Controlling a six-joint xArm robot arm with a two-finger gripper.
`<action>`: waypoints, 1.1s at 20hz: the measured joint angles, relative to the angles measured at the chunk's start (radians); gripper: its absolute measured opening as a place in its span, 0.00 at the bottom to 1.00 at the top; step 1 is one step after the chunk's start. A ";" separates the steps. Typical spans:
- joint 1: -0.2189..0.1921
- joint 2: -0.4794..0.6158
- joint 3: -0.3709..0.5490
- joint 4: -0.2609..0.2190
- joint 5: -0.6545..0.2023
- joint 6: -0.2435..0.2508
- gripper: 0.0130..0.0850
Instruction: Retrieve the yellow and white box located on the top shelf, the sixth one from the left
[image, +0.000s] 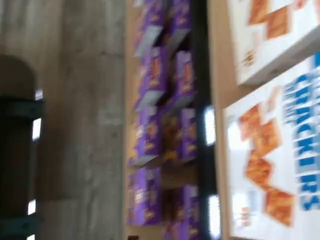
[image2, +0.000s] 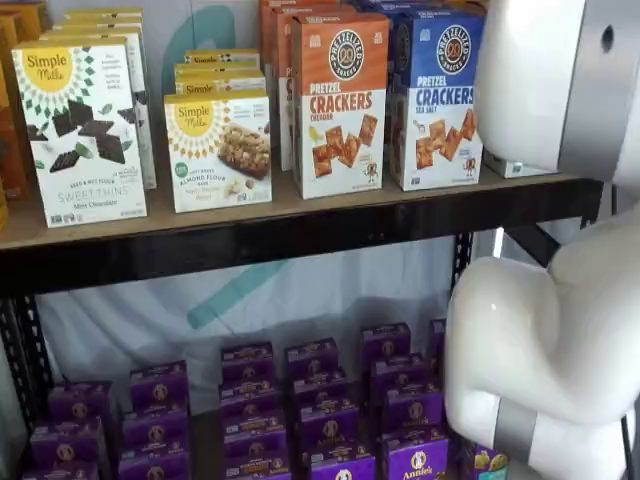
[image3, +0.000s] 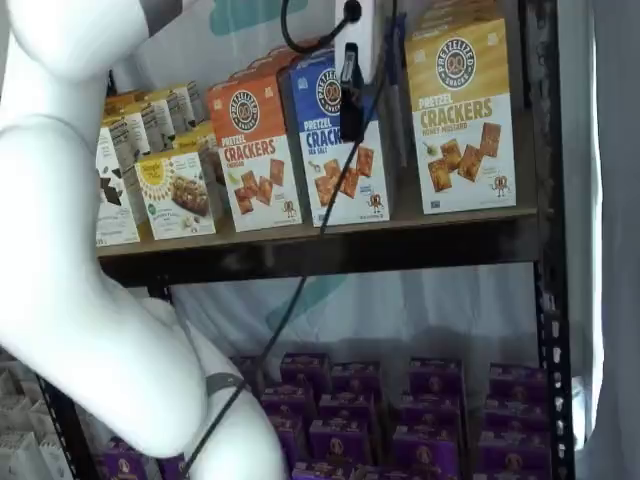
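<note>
The gripper (image3: 368, 75) hangs open, in front of the blue box (image3: 335, 140). The yellow and white box (image3: 462, 115) sits just beside it on the top shelf (image3: 330, 245).

Yellow and white box (image3: 462, 115) upright on top shelf (image3: 400, 240)

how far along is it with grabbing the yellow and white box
Early. Done: the arm is raised to the top shelf, with the gripper hanging in front of the blue-topped carton. In hand: nothing; the yellow and white box stands untouched on the shelf, beside the gripper. How the jaws stand does not show clearly. Left: line up with that box, grip it and pull it off the shelf.
</note>
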 joint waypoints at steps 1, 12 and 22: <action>-0.012 -0.004 0.004 0.026 -0.012 -0.003 1.00; -0.097 0.016 -0.016 0.232 -0.142 -0.021 1.00; -0.016 0.055 -0.015 0.170 -0.373 -0.080 1.00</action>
